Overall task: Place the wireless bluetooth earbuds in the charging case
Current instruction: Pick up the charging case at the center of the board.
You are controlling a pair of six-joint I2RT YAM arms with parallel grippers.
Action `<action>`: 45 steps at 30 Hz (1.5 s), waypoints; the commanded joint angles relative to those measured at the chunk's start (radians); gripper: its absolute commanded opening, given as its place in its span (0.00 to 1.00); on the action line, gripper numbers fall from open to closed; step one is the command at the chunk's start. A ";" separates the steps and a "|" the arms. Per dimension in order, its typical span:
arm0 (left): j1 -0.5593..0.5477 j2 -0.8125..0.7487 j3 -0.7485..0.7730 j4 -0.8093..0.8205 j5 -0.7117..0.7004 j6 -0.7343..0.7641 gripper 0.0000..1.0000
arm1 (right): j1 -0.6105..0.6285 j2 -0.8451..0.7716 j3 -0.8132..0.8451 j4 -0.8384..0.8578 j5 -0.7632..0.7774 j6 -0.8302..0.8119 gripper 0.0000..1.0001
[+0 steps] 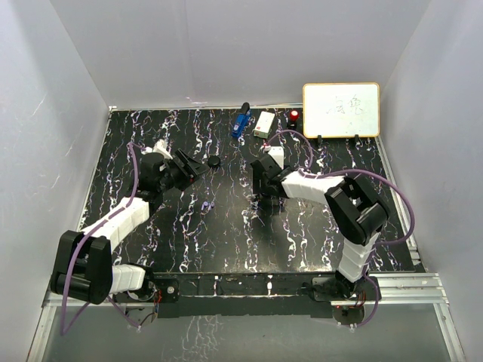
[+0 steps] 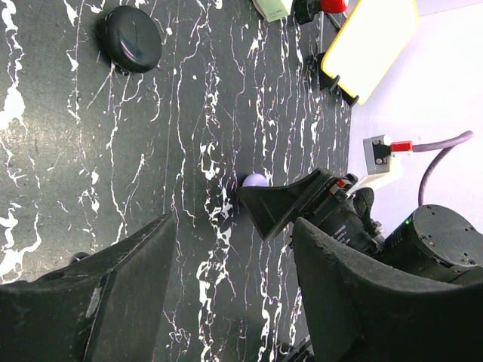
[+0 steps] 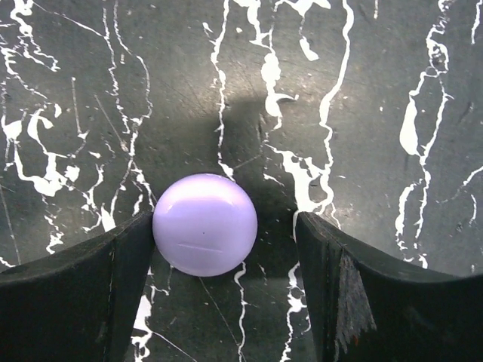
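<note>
A round pale lilac charging case (image 3: 204, 224) lies closed on the black marbled table, between the fingers of my right gripper (image 3: 226, 226). That gripper is open: the case touches the left finger (image 3: 113, 279), and a gap separates it from the right finger. Two tiny lilac earbuds (image 1: 208, 204) lie loose at the table's middle, left of the right gripper (image 1: 258, 192). A round black case (image 1: 214, 161) sits closed just right of my left gripper (image 1: 198, 164). The left gripper (image 2: 234, 226) is open and empty, with the black case (image 2: 132, 38) just ahead of it.
A white board with a yellow frame (image 1: 341, 109) stands at the back right. Beside it are a blue tool (image 1: 241, 121), a small white box (image 1: 265, 124) and a red-topped object (image 1: 294, 116). White walls enclose the table.
</note>
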 commanded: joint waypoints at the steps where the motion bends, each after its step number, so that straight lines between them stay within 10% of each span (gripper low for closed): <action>1: -0.011 -0.015 -0.001 0.012 0.010 0.005 0.60 | -0.007 -0.070 -0.027 -0.001 0.028 -0.001 0.72; 45: -0.042 0.022 0.024 0.010 0.020 0.017 0.60 | -0.044 -0.020 -0.051 0.058 -0.026 -0.064 0.66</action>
